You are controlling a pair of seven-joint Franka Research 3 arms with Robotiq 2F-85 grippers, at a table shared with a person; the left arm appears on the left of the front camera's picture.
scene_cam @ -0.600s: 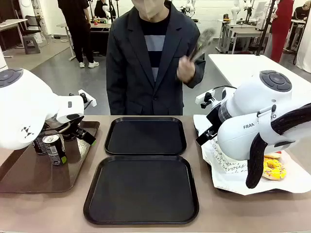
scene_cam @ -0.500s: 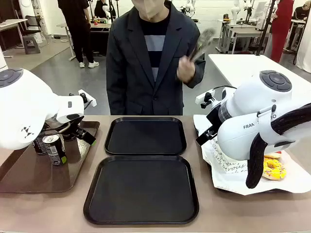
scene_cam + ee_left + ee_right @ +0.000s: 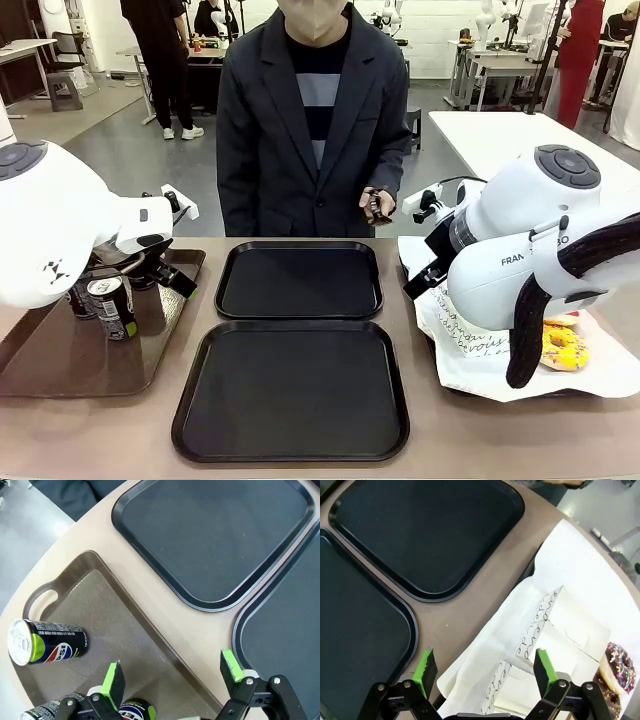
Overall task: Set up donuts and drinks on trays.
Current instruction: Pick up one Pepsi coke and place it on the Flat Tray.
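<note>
"Left wrist view, left gripper (image 3: 171, 666): state?"
"Jaws wide apart, holding nothing, over the edge of the brown tray (image 3: 100, 605); the drinks (image 3: 55, 647) stand on that tray."
"And the right gripper (image 3: 484, 661)?"
"Likewise spread, nothing held, above white paper (image 3: 580, 580); one of the donuts (image 3: 616, 672), chocolate-glazed, lies on it."
"Surface, room?"
"Beige table (image 3: 165, 625), two black trays (image 3: 295, 390) at centre; a person (image 3: 315, 120) stands opposite, other tables (image 3: 500, 135) behind."

Black trays (image 3: 292, 390), plain. Brown tray (image 3: 40, 370), shiny. Black cans (image 3: 47, 641) with green and blue marks, silver tops. White paper (image 3: 580, 580) with dark curly writing. Yellow donut (image 3: 565, 345); brown donut (image 3: 617, 672) with many-coloured sprinkles. Green pads (image 3: 114, 677). Tan table (image 3: 440, 440).
</note>
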